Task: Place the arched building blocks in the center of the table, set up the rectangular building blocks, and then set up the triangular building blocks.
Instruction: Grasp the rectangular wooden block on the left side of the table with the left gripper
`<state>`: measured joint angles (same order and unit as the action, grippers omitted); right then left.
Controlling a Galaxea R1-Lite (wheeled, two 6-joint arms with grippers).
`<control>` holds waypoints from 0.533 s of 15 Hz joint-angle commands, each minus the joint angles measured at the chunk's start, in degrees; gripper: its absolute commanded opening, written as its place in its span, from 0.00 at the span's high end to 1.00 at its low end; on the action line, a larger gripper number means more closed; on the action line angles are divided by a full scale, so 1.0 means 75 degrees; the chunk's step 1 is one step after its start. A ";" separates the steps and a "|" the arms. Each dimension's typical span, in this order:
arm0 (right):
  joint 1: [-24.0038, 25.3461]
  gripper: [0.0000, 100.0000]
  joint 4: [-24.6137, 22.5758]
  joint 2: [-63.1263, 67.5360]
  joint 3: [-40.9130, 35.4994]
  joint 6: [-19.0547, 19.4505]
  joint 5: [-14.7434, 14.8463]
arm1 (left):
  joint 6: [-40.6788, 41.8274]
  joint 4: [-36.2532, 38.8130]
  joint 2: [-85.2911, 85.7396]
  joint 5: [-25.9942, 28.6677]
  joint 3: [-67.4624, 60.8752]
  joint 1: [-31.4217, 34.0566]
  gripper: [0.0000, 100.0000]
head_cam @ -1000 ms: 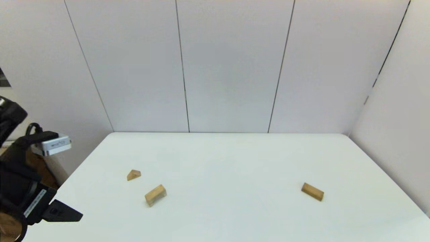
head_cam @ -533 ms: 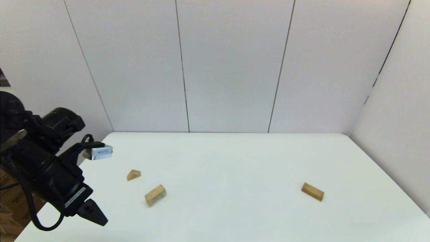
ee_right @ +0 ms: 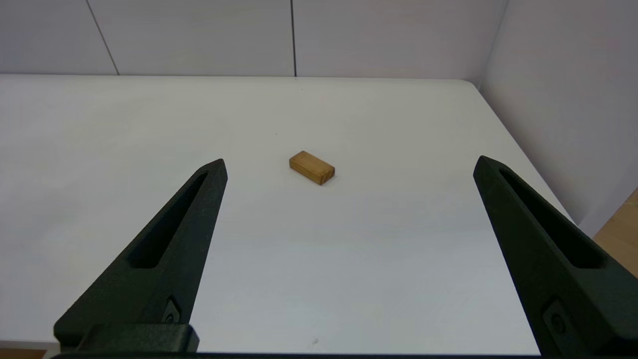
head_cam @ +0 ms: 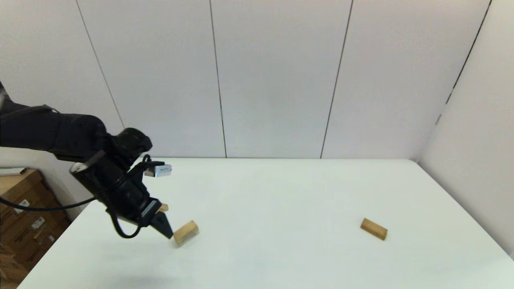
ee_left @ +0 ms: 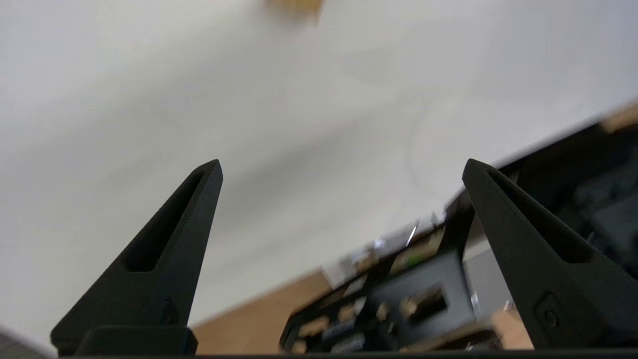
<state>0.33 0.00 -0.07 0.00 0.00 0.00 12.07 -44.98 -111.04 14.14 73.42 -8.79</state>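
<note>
One arched block (head_cam: 186, 232) lying diagonally

Setting: robot test cell or laboratory bay. Evidence: large plain white rectangular table (head_cam: 281, 188) set into a corner of blank pale grey wall panels (head_cam: 277, 80) with thin dark vertical seams, panels meeting the table's far edge and right edge (no decoration, no window). Stacked brown cardboard boxes (head_cam: 22, 224) with white labels on the floor beyond the table's left edge. Wood-toned floor (ee_right: 620, 219) visible past the table's right edge. Dark equipment, blurred, below the table's near edge in the left wrist view.
</note>
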 commanded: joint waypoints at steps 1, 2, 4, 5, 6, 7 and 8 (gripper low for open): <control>0.0003 0.00 0.0000 -0.0002 0.0000 0.0000 0.0000 | -0.0988 0.1369 -0.1167 0.0189 0.0499 -0.0551 0.00; 0.0003 0.00 0.0000 0.0010 -0.0012 0.0000 0.0000 | -0.0988 0.1556 -0.1319 0.0189 0.0499 -0.0586 0.00; 0.0003 0.00 0.0000 -0.0002 0.0000 0.0000 0.0000 | -0.0941 0.1615 -0.1589 0.0189 0.0628 -0.0621 0.00; 0.0003 0.00 0.0000 -0.0002 0.0000 0.0000 0.0000 | -0.0929 0.1615 -0.1788 0.0177 0.0769 -0.0621 0.00; 0.0003 0.00 0.0000 -0.0002 0.0000 0.0000 0.0000 | -0.0929 0.1615 -0.1882 0.0154 0.0839 -0.0609 0.00; 0.0003 0.00 0.0000 -0.0002 0.0000 0.0000 0.0000 | -0.0918 0.1615 -0.1964 0.0142 0.0874 -0.0609 0.00; 0.0003 0.00 0.0000 -0.0002 0.0000 0.0000 0.0000 | -0.0894 0.1615 -0.2011 0.0130 0.0874 -0.0609 0.00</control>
<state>0.33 0.00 -0.07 0.00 0.00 0.00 5.12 -32.68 -124.11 15.10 79.49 -13.36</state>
